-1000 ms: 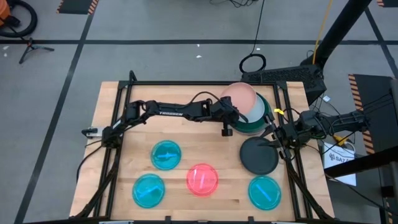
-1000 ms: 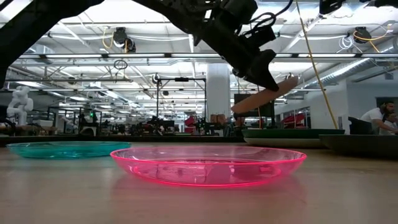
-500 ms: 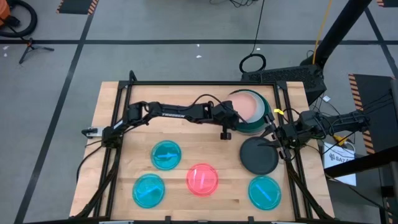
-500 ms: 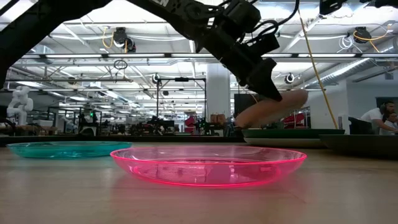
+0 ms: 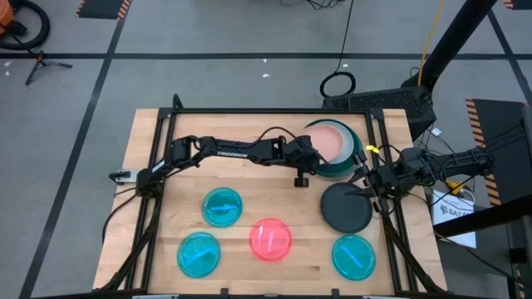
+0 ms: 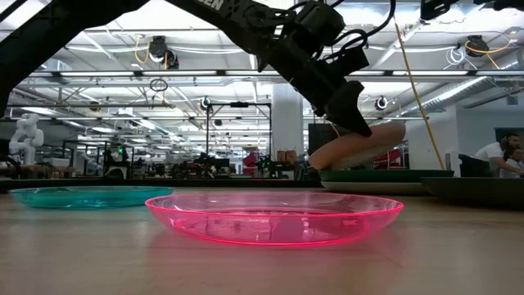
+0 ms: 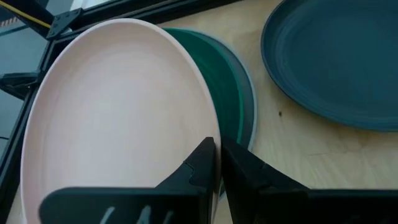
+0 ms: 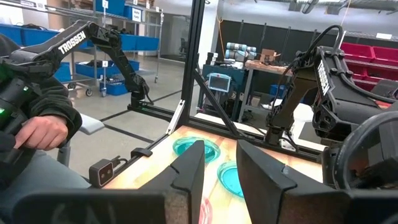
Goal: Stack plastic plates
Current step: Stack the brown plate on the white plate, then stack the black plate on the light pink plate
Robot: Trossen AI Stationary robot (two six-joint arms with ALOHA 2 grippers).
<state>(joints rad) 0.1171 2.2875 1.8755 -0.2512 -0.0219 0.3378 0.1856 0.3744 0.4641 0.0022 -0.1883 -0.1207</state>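
My left gripper [image 7: 216, 163] is shut on the peach-pink plate [image 5: 332, 140], which is tilted over the dark green plate [image 7: 229, 87] at the table's far right. A grey rim [image 7: 252, 115] shows under the green one. In the low view the peach plate [image 6: 364, 147] slants just above the green plate [image 6: 385, 174]. The black plate [image 5: 346, 208], the red-pink plate [image 5: 271, 239] and three cyan plates [image 5: 222, 206] [image 5: 199, 253] [image 5: 353, 256] lie flat on the table. The pale blue-white plate is mostly hidden. My right gripper [image 8: 219, 171] waits open at the right edge. My left gripper pinches the peach-pink plate's rim [image 7: 205, 134] between its two fingers, one finger above the rim and one below. It comes in slanting downward from the table's left. The plate is tilted; whether its low edge [image 6: 318, 160] touches the green plate, I cannot tell.
A black frame [image 5: 266, 110] runs along the table's far and side edges. The black plate sits just near of the stack, beside my right gripper [image 5: 370, 178]. Bare wood [image 5: 249, 178] lies between the left arm and the cyan plates. A person [image 8: 37, 124] sits beyond the table.
My left gripper has come down toward the green plate and drawn slightly toward the near edge, carrying the peach-pink plate with it. The plate has dropped from well above the stack to just over it, still tilted. Most of the motion came in the first half second.
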